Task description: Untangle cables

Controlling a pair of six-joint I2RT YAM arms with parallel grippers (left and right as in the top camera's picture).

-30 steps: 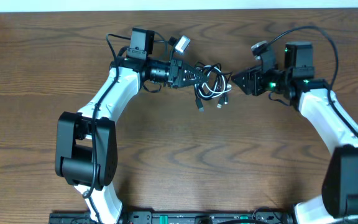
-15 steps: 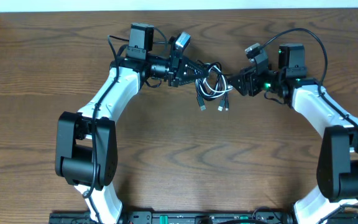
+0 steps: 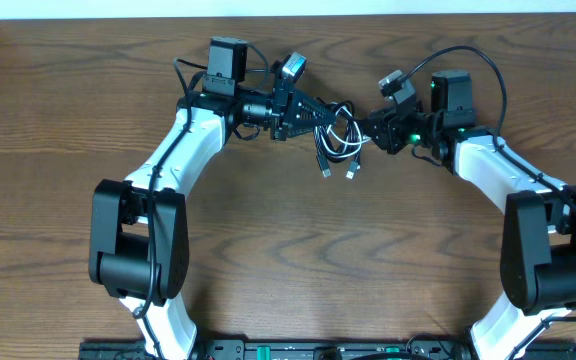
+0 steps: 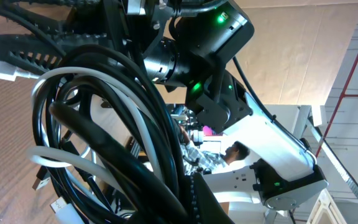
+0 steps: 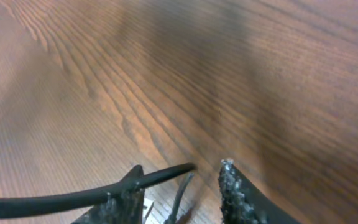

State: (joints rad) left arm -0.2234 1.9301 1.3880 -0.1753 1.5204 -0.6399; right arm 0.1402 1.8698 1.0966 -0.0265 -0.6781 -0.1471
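Clamped tight in the left gripper [image 3: 316, 113]: the tangled cables [image 3: 339, 133], over the far middle of the wooden table [image 3: 268, 250]. Wound through each other in small loops, black cord [image 4: 123, 124] and white cord [image 4: 73, 73], filling the left wrist view right up against the lens. Two small plug ends [image 3: 325, 173] trailing toward the near side; resting on the wood or just above it, cannot tell. Just beside the tangle's right edge, the right gripper [image 3: 368, 128], closing, with jaws still apart. From the right wrist, a thin black cord end [image 5: 166, 173] lying across one fingertip [image 5: 126, 190] and reaching into the gap, not pinched
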